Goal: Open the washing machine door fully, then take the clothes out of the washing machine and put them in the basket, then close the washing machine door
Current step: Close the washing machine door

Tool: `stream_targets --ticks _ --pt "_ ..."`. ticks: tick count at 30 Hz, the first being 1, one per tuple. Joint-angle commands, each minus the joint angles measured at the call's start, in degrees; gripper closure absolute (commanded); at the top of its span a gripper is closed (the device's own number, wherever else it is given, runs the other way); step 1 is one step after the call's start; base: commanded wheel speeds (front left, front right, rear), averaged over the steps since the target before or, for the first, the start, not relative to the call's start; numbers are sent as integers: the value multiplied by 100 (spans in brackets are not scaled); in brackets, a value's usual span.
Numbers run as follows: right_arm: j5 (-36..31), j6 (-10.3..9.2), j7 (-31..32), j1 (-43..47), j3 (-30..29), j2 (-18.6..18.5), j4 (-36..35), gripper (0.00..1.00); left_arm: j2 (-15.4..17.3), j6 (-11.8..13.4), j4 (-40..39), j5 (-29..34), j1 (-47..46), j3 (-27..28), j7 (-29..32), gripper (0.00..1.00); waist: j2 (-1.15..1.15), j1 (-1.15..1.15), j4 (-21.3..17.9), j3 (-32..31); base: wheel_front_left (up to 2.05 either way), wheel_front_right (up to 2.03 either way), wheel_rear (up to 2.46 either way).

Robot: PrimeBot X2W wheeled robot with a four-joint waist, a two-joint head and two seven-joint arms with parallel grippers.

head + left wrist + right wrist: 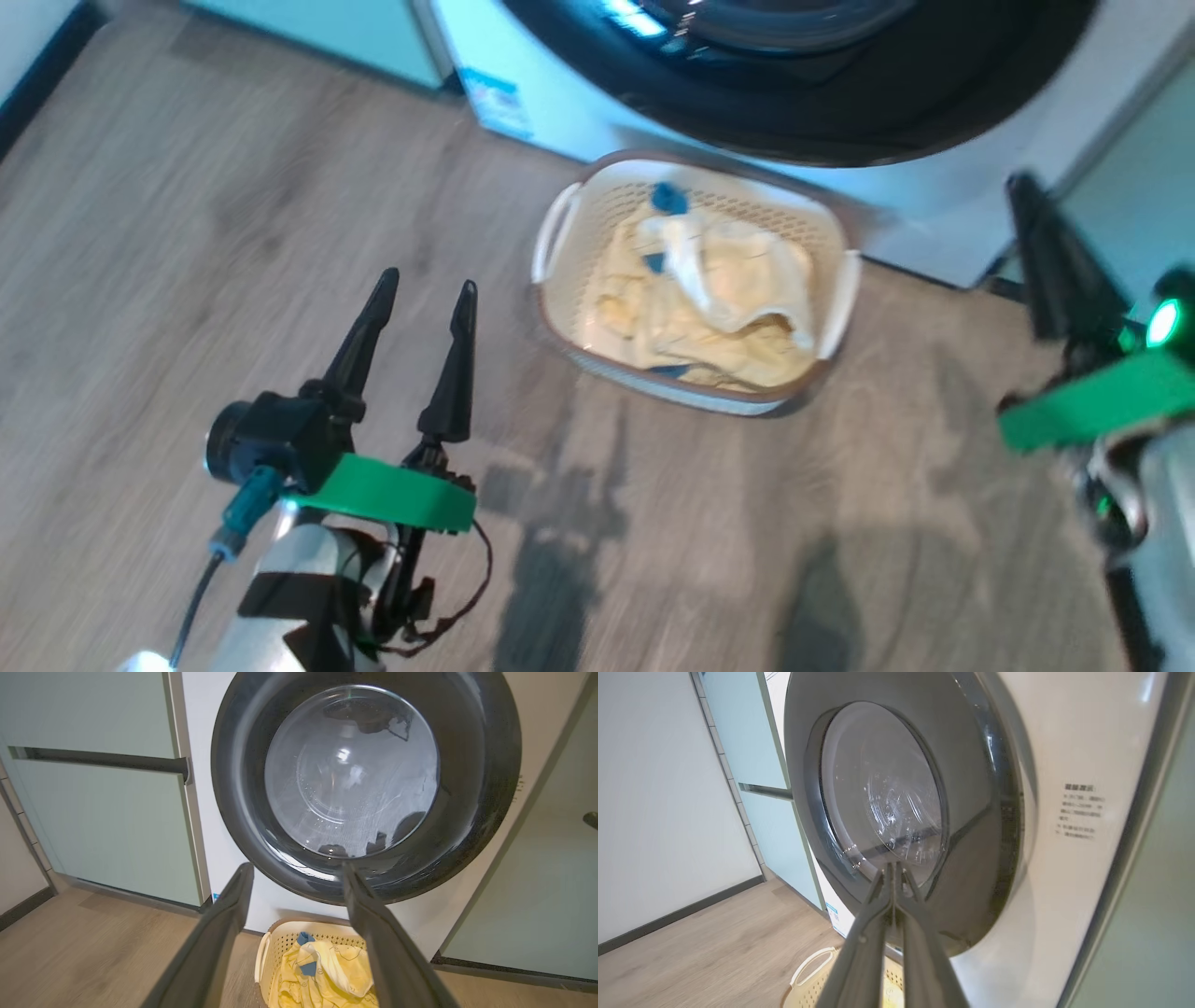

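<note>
Clothes [728, 280] lie in basket [553, 233]; washing machine door [350, 770] closed. My left gripper [428, 280] gapes wide, empty; right gripper [893, 868] pinched together, empty.

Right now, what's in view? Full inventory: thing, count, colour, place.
washing machine: 1, white, straight ahead
washing machine door: 1, black rim with clear glass, looks closed on the machine front
basket: 1, cream with brown rim, on the floor below the door
clothes: heap, count unclear, pale yellow with blue patches, in the basket
cabinet panels: pale green, either side of the machine
floor: wood-look
left end effector: 1, dark, open, empty, above the floor
right end effector: 1, dark, shut, empty, near the machine
</note>
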Motion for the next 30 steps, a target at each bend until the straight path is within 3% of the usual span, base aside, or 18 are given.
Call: stream_targets --ticks 1,8,10,11,12,13,30 --pt "-27 -19 -38 140 -8 122 -336 100 64 -41 -149 82 -13 259 -29 0 0 1 -300 -234 0 0 0" --pt "-101 -19 -38 1118 -314 491 -814 100 64 -158 -59 241 191 421 -29 0 0 1 -842 -607 0 0 0" --pt "-124 -19 -38 1316 -373 561 -868 65 65 -185 -17 278 253 465 -29 0 0 1 -973 -708 0 0 0" --pt "-130 -19 -38 1407 -391 591 -881 32 65 -199 10 282 283 495 -29 0 0 1 -1036 -768 0 0 0" --pt "-127 -19 -38 1485 -414 619 -901 5 67 -210 36 288 318 528 -29 0 0 1 -1099 -816 0 0 0" --pt "-137 -19 -38 1565 -431 643 -907 0 67 -220 57 293 361 544 -29 0 0 1 -1158 -864 0 0 0" --pt "29 -19 -38 2713 -694 741 -1217 0 156 -277 312 308 987 801 -29 0 0 1 -1879 -1478 0 0 0"
